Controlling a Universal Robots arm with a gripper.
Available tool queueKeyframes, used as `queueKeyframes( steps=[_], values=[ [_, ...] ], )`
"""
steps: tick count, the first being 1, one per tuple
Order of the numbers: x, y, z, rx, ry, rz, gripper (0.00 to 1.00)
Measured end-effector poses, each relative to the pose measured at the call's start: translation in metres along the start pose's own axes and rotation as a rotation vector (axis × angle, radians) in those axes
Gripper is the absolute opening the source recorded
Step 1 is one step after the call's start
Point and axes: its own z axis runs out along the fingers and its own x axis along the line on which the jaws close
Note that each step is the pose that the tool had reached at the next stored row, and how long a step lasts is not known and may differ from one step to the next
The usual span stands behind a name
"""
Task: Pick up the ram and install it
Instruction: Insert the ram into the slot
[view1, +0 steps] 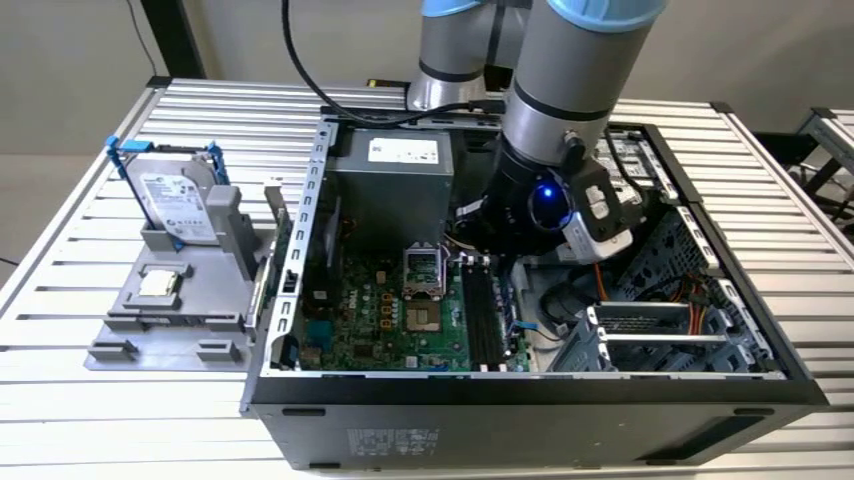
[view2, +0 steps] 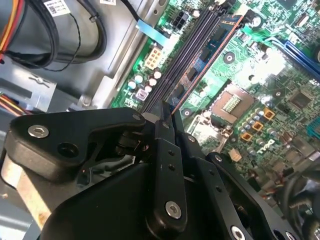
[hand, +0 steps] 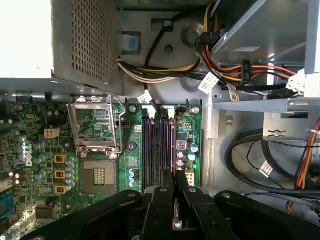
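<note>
Ram, a thin flat circuit-board stick seen edge-on with a reddish-brown rim, stands in the second wrist view pinched between the black metal fingers of the gripper, its length running away from the jaws along the dark memory slots of the green motherboard; whether it is seated in a slot I cannot tell; the square open processor socket lies just beside it; black cables curl on the grey case floor.

In the first wrist view the gripper is clenched on the stick's edge directly over the parallel slots; the socket with its raised metal frame sits beside them, and a perforated grey power supply box and bundled coloured wires lie beyond.

In the exterior view the silver-and-blue robot arm reaches down into the open black computer case on a slatted metal table; a silver hard drive in a blue bracket and a small square processor chip rest on a grey holder at the exterior view's left, right beside the case.
</note>
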Motion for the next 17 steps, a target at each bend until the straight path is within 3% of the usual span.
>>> queueKeyframes(
  steps=[3,14,17],
  values=[
    [-0.0001,-0.0002,0.0054,0.0009,-0.0019,0.001,0.0],
    [0.0004,-0.0044,0.019,0.0143,-0.0024,0.005,0.0],
    [0.0005,-0.0044,0.0226,0.0144,-0.0025,0.007,0.0]
  ],
)
